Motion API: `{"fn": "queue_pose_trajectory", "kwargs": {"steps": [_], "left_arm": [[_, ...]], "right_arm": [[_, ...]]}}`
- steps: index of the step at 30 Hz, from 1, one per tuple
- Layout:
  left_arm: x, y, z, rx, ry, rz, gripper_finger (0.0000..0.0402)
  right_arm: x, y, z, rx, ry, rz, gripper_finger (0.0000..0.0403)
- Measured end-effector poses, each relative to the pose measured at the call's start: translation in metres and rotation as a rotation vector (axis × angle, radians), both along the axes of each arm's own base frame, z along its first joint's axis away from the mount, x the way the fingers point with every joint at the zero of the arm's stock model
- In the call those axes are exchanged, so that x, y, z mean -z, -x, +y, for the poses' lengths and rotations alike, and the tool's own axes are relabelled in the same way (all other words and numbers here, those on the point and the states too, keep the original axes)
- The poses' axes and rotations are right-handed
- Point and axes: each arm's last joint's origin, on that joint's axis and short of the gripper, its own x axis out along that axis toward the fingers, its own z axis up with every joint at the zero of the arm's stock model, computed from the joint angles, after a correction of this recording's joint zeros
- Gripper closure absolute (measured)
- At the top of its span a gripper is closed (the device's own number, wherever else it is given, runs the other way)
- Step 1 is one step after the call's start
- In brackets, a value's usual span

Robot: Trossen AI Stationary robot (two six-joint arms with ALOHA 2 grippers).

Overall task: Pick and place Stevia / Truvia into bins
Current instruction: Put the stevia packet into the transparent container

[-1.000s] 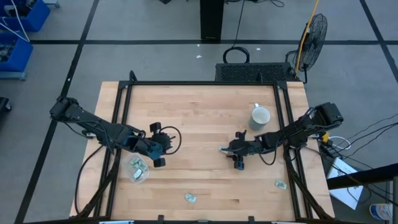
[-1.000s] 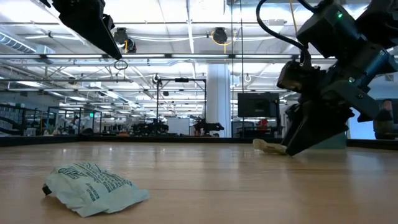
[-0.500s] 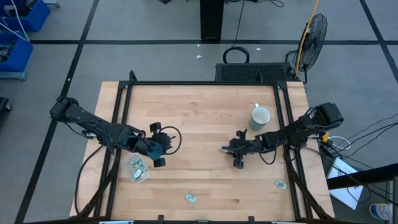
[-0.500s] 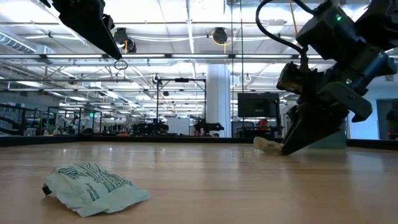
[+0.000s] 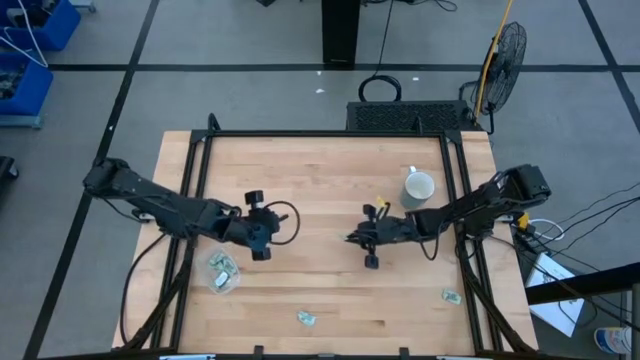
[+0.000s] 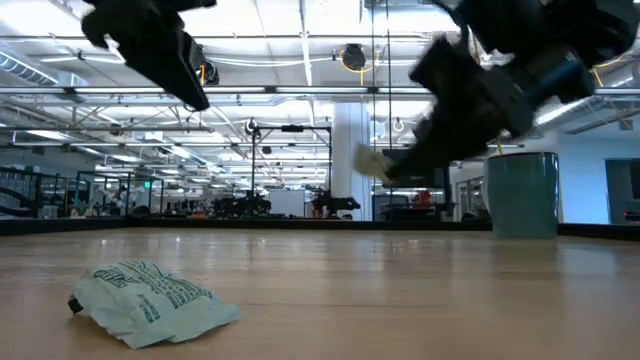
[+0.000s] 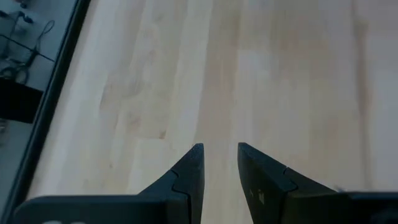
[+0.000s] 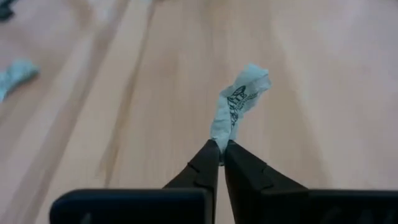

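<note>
My right gripper (image 8: 221, 149) is shut on a crumpled pale green and white Stevia sachet (image 8: 239, 102), which hangs in the air right of the table's middle (image 6: 372, 162). My left gripper (image 7: 219, 152) hovers open over bare wood left of the middle (image 5: 262, 228), with nothing between its fingers. The clear round bin (image 5: 228, 285) stands near the left front with sachets inside. One loose sachet (image 5: 306, 318) lies flat near the front edge, crumpled and close in the low view (image 6: 150, 300). Another sachet (image 5: 451, 296) lies at the front right. My right gripper pinches one end of the sachet (image 8: 216, 138) between its two fingertips. The rest of the crumpled paper sticks out beyond the fingertips. The fingers slant down toward the table's left, and the sachet is lifted clear of the wood.
A grey-green mug (image 5: 418, 186) stands upright at the back right, just behind the right arm. A black frame (image 5: 330, 134) runs along the table's far edge and down both sides. Bare wood lies between the two grippers.
My right gripper has shut on the sachet that lay on the table under its fingertips, then risen and moved toward the table's left with it; the sachet is now lifted clear. My left gripper has shifted a little toward the table's right.
</note>
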Motion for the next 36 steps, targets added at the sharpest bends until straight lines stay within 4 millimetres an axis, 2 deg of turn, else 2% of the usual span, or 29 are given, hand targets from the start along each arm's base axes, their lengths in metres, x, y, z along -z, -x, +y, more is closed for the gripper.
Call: {"fn": "queue_pose_trajectory", "kwargs": {"steps": [4,7,15,22,28,36], "left_arm": [[0.003,-0.014,0.003,0.044,-0.038,-0.039,0.0298],[0.002,-0.028,0.001,0.1,-0.068,-0.11,0.0298],[0.01,-0.063,-0.002,0.27,-0.177,-0.23,0.0298],[0.03,-0.089,-0.002,0.399,-0.143,-0.285,0.0298],[0.043,-0.1,0.0,0.381,-0.155,-0.299,0.0298],[0.039,-0.101,0.002,0.388,-0.21,-0.317,0.0298]], "right_arm": [[-0.023,-0.019,-0.009,-0.019,0.093,-0.083,0.0391],[-0.031,-0.026,-0.019,-0.056,0.112,-0.109,0.039],[-0.033,-0.028,-0.028,-0.182,0.01,-0.114,0.039],[-0.033,-0.028,-0.028,-0.191,-0.011,-0.109,0.039],[-0.033,-0.028,-0.028,-0.191,-0.011,-0.104,0.039],[-0.03,-0.027,-0.028,-0.19,-0.012,-0.074,0.039]]}}
